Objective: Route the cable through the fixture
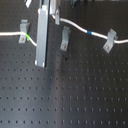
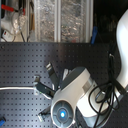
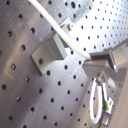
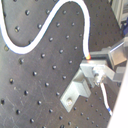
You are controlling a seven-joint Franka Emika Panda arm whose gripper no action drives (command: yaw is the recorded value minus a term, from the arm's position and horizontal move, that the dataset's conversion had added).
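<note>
The white cable (image 1: 75, 25) runs across the black board in the first exterior view, with a green band (image 1: 28, 39) on the first exterior view's left and a blue band (image 1: 89, 31) on its right. The fixture (image 1: 65, 38), a slim upright grey clip, stands in the middle; the cable passes just above its top. My gripper (image 1: 50, 22) hangs left of the fixture, shut on the cable. Both wrist views show the cable passing between the jaws (image 3: 86, 57) (image 4: 89, 58), beside a grey clip (image 3: 49, 51) (image 4: 79, 89).
A squat grey clip (image 1: 22, 30) holds the cable on the first exterior view's left, and a slanted clip (image 1: 110, 41) holds it on the right. In the second exterior view the white arm (image 2: 75, 92) covers the lower right of the board. Shelves with clutter (image 2: 50, 20) stand behind.
</note>
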